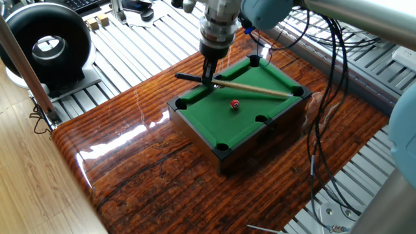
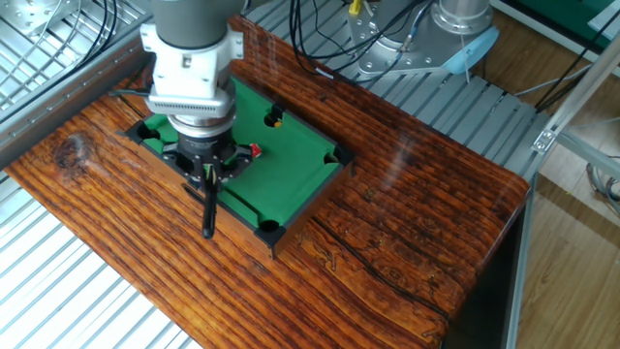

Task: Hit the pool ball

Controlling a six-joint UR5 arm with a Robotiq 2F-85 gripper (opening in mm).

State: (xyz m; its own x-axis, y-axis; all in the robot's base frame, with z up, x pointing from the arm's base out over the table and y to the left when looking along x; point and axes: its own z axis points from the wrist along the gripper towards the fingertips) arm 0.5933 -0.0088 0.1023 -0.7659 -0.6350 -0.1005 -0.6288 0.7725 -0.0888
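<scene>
Cue gripped, ball lying off to one side of its line

The tool [image 1: 208, 76] is clamped on the cue stick [image 1: 250, 88] near its black butt. The stick's long axis runs across the mini pool table [image 1: 195, 105]; the pool ball [image 1: 234, 104] rests mid-felt, beside the shaft on the camera-facing side.

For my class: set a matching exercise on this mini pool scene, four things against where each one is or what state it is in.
Things:
1. pool ball
2. cue stick
3. hand
4. mini pool table

Places or states:
A. standing on the wooden tabletop
B. lying on the green felt
C. shut on the stick's dark end
D. reaching across the felt

Pairs: 1-B, 2-D, 3-C, 4-A
</scene>
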